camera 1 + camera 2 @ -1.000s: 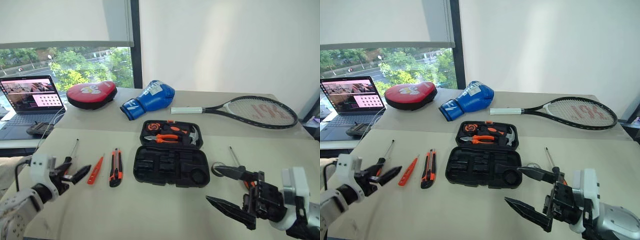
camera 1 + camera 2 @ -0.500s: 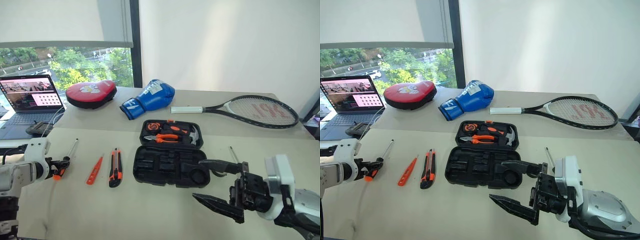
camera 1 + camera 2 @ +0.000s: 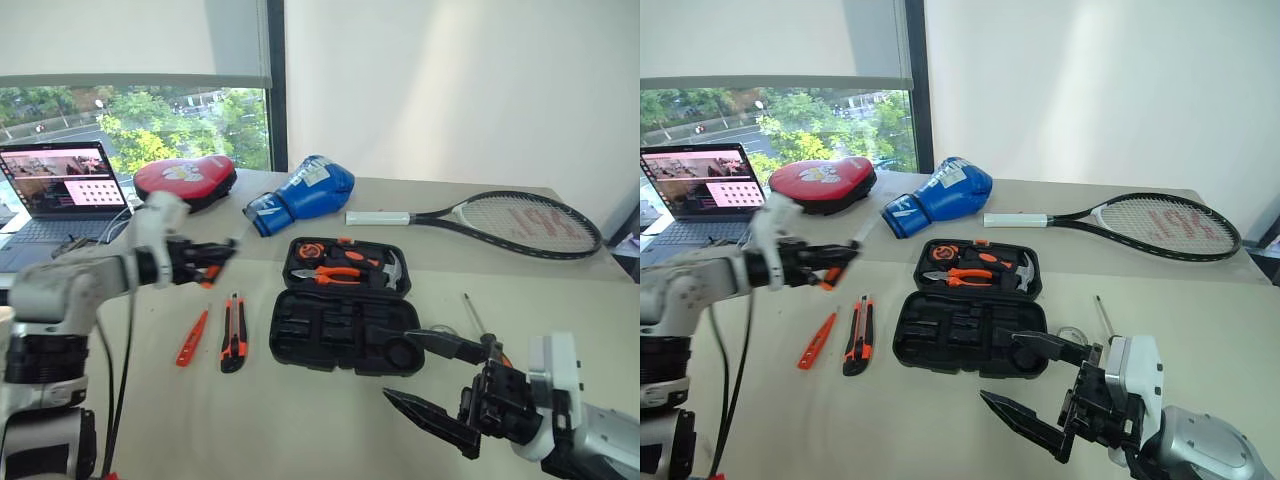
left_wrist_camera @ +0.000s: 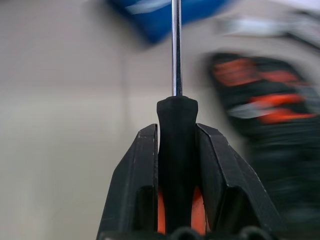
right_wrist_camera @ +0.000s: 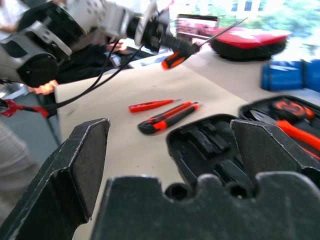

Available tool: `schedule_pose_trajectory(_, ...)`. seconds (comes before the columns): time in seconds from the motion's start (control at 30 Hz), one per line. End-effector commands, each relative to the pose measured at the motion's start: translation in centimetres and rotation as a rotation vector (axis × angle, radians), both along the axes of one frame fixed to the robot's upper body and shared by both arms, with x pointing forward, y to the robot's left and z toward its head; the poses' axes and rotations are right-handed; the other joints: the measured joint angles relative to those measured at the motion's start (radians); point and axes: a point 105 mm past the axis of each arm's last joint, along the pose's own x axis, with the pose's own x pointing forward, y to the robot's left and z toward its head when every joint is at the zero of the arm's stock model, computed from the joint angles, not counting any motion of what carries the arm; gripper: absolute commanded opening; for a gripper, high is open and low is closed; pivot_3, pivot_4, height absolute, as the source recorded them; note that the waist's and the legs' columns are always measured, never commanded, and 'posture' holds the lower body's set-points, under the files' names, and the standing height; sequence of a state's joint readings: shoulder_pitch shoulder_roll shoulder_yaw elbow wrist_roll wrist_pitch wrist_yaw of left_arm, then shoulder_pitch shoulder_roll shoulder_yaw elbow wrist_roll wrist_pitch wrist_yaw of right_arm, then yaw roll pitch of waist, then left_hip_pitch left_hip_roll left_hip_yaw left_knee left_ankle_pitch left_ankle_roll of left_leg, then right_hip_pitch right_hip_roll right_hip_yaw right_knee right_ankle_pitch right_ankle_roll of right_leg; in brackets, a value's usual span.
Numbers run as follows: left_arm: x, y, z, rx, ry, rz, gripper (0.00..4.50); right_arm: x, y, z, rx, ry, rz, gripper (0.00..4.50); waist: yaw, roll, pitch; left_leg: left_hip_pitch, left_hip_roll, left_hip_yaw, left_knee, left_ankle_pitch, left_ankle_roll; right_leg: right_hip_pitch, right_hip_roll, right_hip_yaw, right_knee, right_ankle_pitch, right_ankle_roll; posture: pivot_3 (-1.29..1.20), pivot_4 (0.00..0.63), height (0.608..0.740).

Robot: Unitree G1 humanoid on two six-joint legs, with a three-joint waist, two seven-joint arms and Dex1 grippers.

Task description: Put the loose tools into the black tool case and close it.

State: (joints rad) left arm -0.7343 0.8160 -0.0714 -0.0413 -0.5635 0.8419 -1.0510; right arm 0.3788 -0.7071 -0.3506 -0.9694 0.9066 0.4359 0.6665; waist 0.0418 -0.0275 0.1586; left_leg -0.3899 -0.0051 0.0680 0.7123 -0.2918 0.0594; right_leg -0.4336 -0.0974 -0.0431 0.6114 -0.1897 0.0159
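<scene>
No readable brand anywhere, the racket [image 3: 520,222] strings carry a red mark too vague to read; head view: left gripper [image 3: 205,262] has lifted a black-and-orange screwdriver [image 3: 212,268] off the table where it lay a second ago, now at about 10 o'clock from the open black tool case [image 3: 342,318]; left wrist view: fingers [image 4: 135,185] clamped on the handle; right wrist view: right gripper [image 5: 172,165] spread wide, holding nothing, case just beyond.

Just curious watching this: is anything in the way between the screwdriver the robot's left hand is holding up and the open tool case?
Nothing visible. The left gripper holds the screwdriver in the air, and the utility knife between it and the open black tool case lies flat on the table, below it.
</scene>
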Motion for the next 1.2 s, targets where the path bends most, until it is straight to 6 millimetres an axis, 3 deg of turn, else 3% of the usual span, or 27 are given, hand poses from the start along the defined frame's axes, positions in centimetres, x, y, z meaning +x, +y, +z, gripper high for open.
schedule_pose_trajectory(0.03,-0.1,-2.4,-2.3,0.189,-0.088,-0.260,0.66,-0.7,-0.4,1.2,-0.025,-0.074,-0.045,4.50,-0.007,0.001,0.000,0.001,0.000,0.002,0.000,0.000,0.000,0.000,0.002,0.002,0.000,0.000,0.000,0.00,0.150,0.740)
schedule_pose_trajectory(0.23,4.2,-6.0,-3.6,0.334,-0.190,-0.384,0.66,-1.7,-2.9,0.6,-0.057,-0.030,-0.200,4.50,-0.003,-0.003,0.002,-0.001,0.003,0.003,0.002,-0.006,0.010,-0.002,0.008,0.003,0.001,0.000,0.000,0.00,0.150,0.740)
schedule_pose_trajectory(0.37,5.4,-6.9,-5.0,0.426,-0.204,-0.439,0.66,-3.1,-4.1,0.0,-0.066,-0.010,-0.282,4.50,-0.003,-0.002,0.002,-0.003,0.002,0.002,0.004,-0.007,0.015,-0.001,0.007,0.004,0.000,-0.001,0.003,0.00,0.150,0.740)
schedule_pose_trajectory(0.57,5.9,-6.3,-6.9,0.541,-0.194,-0.496,0.66,-4.0,-4.2,0.0,-0.059,-0.030,-0.326,4.50,-0.019,-0.003,0.003,-0.007,0.002,0.004,0.009,-0.009,0.019,-0.004,0.006,0.006,0.000,-0.001,0.007,0.00,0.150,0.740)
schedule_pose_trajectory(0.7,6.7,-6.0,-7.8,0.595,-0.167,-0.443,0.66,-4.2,-4.1,-0.1,-0.060,-0.037,-0.347,4.50,-0.016,-0.003,0.003,-0.009,0.002,0.003,0.011,-0.009,0.019,-0.005,0.005,0.004,0.000,0.000,0.008,0.00,0.150,0.740)
schedule_pose_trajectory(1.03,7.5,-5.8,-8.1,0.621,-0.145,-0.369,0.66,-4.1,-3.8,-0.1,-0.081,-0.045,-0.355,4.50,-0.016,-0.003,0.003,-0.009,0.004,0.003,0.016,-0.010,0.021,-0.003,0.005,0.005,0.001,0.001,0.013,0.00,0.150,0.740)
schedule_pose_trajectory(1.1,7.3,-5.9,-7.8,0.607,-0.136,-0.388,1.63,-4.0,-3.8,-0.1,-0.081,-0.047,-0.354,4.50,-0.016,-0.003,0.003,-0.009,0.004,0.003,0.016,-0.010,0.021,-0.003,0.005,0.005,0.001,0.002,0.013,0.00,0.150,0.740)
schedule_pose_trajectory(1.2,7.2,-6.2,-6.3,0.528,-0.182,-0.402,2.64,-3.9,-3.7,-0.1,-0.084,-0.047,-0.350,4.50,-0.014,-0.003,0.003,-0.009,0.004,0.003,0.016,-0.010,0.021,-0.003,0.005,0.005,0.001,0.002,0.012,0.00,0.150,0.740)
